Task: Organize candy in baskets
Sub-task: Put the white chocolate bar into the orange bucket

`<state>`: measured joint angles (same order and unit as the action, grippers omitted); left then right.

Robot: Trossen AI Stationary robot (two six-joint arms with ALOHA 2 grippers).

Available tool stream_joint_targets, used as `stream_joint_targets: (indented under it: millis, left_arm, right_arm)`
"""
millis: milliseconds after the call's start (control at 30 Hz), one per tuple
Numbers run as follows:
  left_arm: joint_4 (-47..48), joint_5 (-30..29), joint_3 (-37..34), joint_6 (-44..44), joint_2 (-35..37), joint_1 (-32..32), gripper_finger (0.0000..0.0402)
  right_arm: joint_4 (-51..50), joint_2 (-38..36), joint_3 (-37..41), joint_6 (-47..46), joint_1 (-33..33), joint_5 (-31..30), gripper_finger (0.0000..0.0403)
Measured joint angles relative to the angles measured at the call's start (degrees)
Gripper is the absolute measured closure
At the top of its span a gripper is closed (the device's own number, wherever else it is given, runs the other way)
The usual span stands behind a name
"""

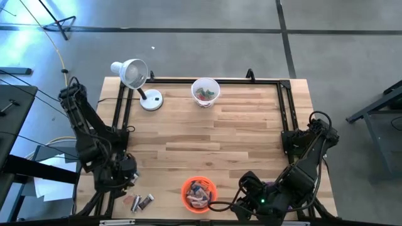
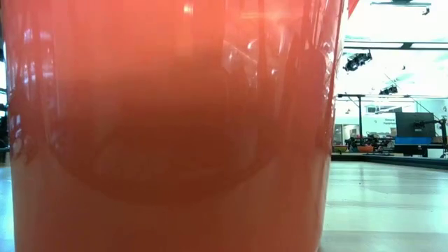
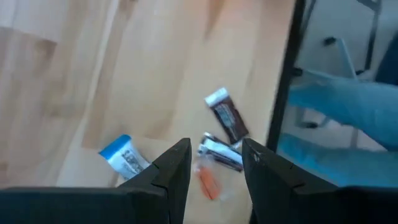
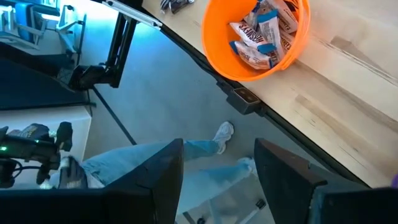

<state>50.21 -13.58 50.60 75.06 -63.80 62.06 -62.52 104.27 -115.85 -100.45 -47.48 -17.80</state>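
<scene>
Orange basket [image 1: 199, 194] well filled w/ candy; white basket [image 1: 205, 91] holds a few.

Loose candy [image 3: 221, 152] left on worktop [image 1: 207, 138], just ahead of left hand [image 3: 216, 163], fingers apart, empty.

Right hand [image 4: 217, 163] part open, empty, off worktop edge.

Est. mostly done.

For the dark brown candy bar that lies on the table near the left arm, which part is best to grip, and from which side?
Probably the middle of the dark brown candy bar, from straight above. It lies flat on the table, long and narrow, so the fingers should close across its short width. The left end effector hovers open near it. Silvery and blue-silver candies lie close by.
</scene>
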Motion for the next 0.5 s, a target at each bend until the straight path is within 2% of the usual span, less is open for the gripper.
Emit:
stream_joint_targets:
  millis: [133,200,400,500]
  left_arm:
    - [1.0,-3.7,-2.2,4.9,0.0,1.8,0.0271]
    - [1.0,-3.7,-4.2,6.7,0.0,2.6,0.0271]
    - [-4.0,2.9,-10.6,15.6,0.0,4.7,0.0271]
    - [-6.1,3.8,-12.5,19.3,0.0,5.6,0.0271]
  right_arm:
    - [0.0,0.0,0.0,0.0,0.0,0.0,0.0213]
    - [0.0,0.0,0.0,0.0,0.0,0.0,0.0213]
    - [0.0,0.0,0.0,0.0,0.0,0.0,0.0213]
    - [0.0,0.0,0.0,0.0,0.0,0.0,0.0213]
